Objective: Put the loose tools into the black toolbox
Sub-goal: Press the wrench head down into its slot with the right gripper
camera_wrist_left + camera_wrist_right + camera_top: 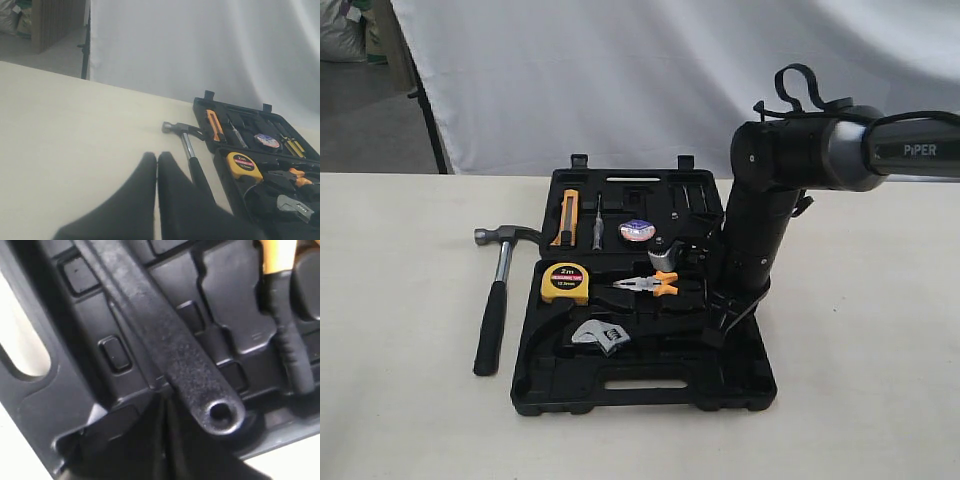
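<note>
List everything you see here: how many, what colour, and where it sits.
black toolbox: one, black, open on the table
claw hammer: one, steel head, black shaft, on the table beside the toolbox
adjustable wrench: one, silver and black, toolbox front half
tape roll: one, black, bluish label, rear half
tape measure: one, yellow, front half
pliers: one, orange sleeves, front half
utility knife: one, orange and black, rear half
table: one, cream
left gripper: one, black, shut, above the table
right gripper: one, black, shut, at the wrench's handle end

Right arm (758, 215) elbow high, forearm pointing steeply down, jaws closed tight, left jaws pressed together
</note>
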{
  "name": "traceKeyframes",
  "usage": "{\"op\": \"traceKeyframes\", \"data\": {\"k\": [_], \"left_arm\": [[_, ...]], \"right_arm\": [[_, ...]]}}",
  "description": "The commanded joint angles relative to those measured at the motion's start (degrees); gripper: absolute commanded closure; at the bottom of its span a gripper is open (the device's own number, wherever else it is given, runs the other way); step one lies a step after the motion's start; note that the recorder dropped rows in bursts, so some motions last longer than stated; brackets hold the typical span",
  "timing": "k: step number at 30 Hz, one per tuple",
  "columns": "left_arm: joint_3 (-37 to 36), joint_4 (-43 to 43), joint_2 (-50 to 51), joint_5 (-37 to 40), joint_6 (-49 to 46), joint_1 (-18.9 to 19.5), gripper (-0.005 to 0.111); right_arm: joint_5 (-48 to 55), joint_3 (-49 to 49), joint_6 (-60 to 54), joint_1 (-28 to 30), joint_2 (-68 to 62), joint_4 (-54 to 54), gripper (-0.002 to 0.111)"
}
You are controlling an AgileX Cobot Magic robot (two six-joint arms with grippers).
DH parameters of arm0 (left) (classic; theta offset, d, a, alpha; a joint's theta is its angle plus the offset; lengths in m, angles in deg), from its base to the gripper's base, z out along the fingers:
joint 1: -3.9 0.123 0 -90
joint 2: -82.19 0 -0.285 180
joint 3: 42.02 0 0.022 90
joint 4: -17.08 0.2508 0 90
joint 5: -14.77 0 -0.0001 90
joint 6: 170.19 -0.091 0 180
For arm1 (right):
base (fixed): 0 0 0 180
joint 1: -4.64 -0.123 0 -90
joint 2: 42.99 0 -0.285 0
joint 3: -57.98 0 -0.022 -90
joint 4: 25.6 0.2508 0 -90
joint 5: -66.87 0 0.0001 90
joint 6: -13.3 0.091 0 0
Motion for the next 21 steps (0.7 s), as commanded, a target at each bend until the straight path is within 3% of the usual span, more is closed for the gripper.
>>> {"op": "traceKeyframes", "data": {"k": [1,8,15,21], "left_arm": [[0.15,0.25,-0.18,-0.41,0.27,1.45,0.106],[0.15,0.25,-0.18,-0.41,0.27,1.45,0.106],[0.15,0.25,-0.18,-0.41,0.27,1.45,0.106],[0.15,0.25,-0.18,-0.41,0.27,1.45,0.106]], "right_arm": [[-1.00,-0.11,0.44,0.23,-0.38,-1.29,0.108],[-0.45,2.15,-0.59,-0.01,0.12,7.27,0.108],[1.64,2.86,-13.17,-1.19,0.27,22.31,0.108],[-1.80,2.86,-13.78,-5.61,-2.42,20.03,0.108]]}}
